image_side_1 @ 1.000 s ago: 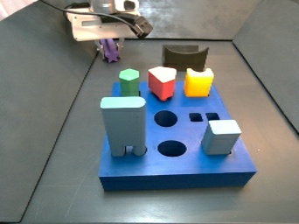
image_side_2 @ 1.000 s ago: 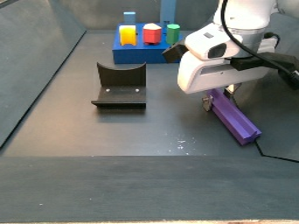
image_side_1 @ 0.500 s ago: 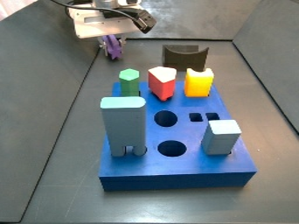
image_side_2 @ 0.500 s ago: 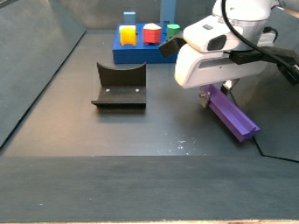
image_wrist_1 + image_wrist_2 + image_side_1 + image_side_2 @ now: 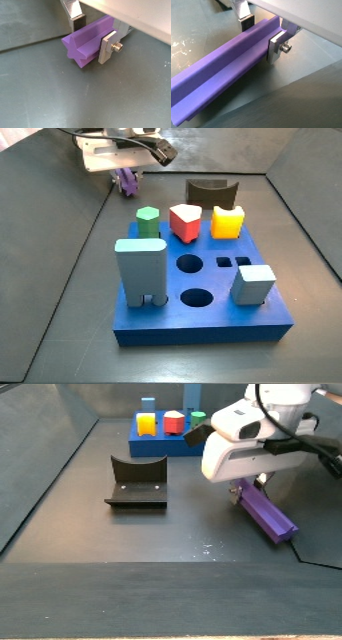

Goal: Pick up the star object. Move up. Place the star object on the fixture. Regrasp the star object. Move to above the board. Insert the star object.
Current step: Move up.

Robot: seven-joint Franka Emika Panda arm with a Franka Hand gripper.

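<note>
Two silver fingers [image 5: 276, 44] of the gripper [image 5: 92, 36] clamp the purple star object [image 5: 228, 71] near one end, lifted off the floor, with the fixture [image 5: 136, 484] at nine o'clock awaiting it.

My gripper [image 5: 261, 31], clamped on the star object [image 5: 221, 75] over the dark grey floor [image 5: 80, 554] off to one side of the board [image 5: 201, 323], has flat silver fingers [image 5: 107, 48] under a white housing, and the star object between them is plain purple all along its ridged length. The board is solid blue, and it carries a green peg [image 5: 147, 223], a red peg [image 5: 186, 223], a yellow peg [image 5: 229, 222], a tall teal block [image 5: 140, 268] and a pale whitish block [image 5: 253, 284]. The fixture [image 5: 136, 482] is dark brown-black, close in tone to the floor around it.
</note>
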